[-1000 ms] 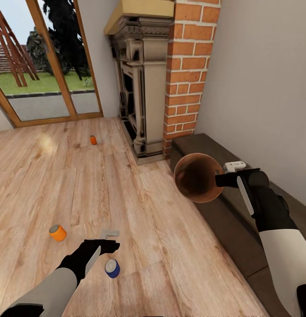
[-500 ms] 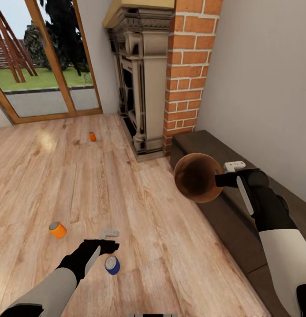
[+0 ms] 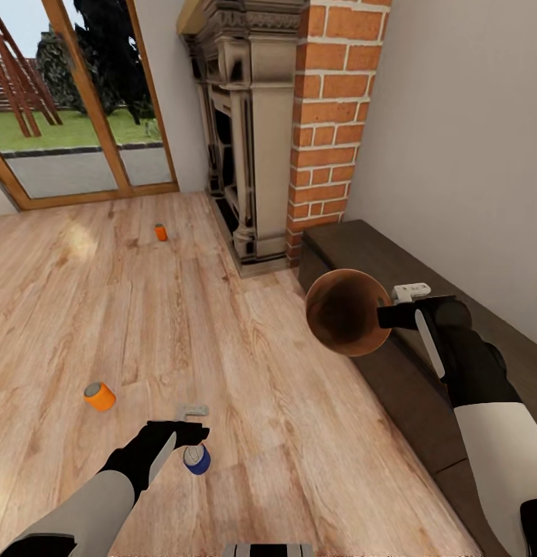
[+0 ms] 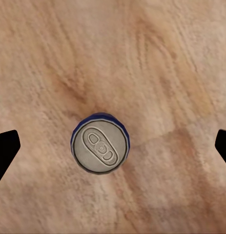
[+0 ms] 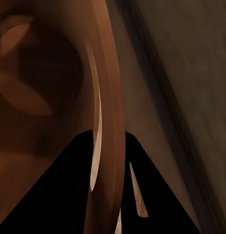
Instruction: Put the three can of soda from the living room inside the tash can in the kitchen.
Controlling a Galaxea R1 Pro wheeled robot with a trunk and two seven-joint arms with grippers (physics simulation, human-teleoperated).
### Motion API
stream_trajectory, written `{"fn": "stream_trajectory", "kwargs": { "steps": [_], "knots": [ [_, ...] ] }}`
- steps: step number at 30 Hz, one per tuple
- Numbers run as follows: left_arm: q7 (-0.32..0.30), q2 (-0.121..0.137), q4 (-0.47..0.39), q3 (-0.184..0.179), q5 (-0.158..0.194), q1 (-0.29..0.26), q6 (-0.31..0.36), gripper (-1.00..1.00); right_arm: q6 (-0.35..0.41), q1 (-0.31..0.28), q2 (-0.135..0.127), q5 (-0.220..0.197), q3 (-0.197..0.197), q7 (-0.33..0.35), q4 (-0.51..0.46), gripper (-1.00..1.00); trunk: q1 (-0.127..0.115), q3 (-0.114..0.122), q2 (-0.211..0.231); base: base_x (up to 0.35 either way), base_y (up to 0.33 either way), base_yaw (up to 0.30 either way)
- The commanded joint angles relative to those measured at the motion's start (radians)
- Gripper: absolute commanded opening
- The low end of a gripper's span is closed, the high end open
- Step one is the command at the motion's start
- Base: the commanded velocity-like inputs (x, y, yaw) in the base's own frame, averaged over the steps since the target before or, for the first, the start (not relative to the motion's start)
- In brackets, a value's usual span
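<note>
A dark blue can of soda [image 3: 197, 459] stands upright on the wood floor, its silvery top [image 4: 100, 143] centred between the black fingertips [image 4: 5, 153] of my left gripper [image 3: 189, 424], which hangs open just above it. An orange can [image 3: 100, 396] stands on the floor to the left. Another orange can [image 3: 160, 232] stands far off near the glass doors. My right gripper [image 3: 388, 316] is shut on the rim of the trash can [image 3: 346, 312], held in the air mouth up with its brown inside [image 5: 44, 87] facing me.
A long low dark cabinet [image 3: 377, 255] runs along the right wall under my right arm. The carved fireplace [image 3: 241, 155] and brick chimney [image 3: 330, 116] stand ahead. Wood-framed glass doors [image 3: 75, 108] are at the far left.
The whole view has shifted forward over the floor. The blue can now sits closer under my left gripper. The right arm holds the trash can as before.
</note>
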Motion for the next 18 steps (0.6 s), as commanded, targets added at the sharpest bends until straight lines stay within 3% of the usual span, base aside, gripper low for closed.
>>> {"fn": "stream_trajectory", "kwargs": {
  "steps": [1, 8, 18],
  "knots": [
    [0.0, -0.001, 0.0, 0.0, 0.0, 0.0, 0.0, 1.0, 0.001, -0.001, 0.0, -0.012, 0.001, 0.003, -0.001, -1.0, 0.0, -0.001, 0.0, 0.0, 0.0, 0.0],
    [0.0, 0.0, 0.0, -0.001, 0.001, 0.001, -0.001, 1.0, 0.001, 0.0, 0.0, -0.012, 0.03, 0.003, -0.001, -1.0, 0.0, -0.012, 0.0, 0.0, 0.0, 0.0],
    [0.0, -0.001, 0.0, -0.001, 0.001, 0.001, -0.001, 1.0, 0.001, 0.001, 0.0, -0.012, 0.044, 0.002, 0.0, -1.0, 0.0, -0.028, 0.0, 0.0, 0.0, 0.0]
  ]
}}
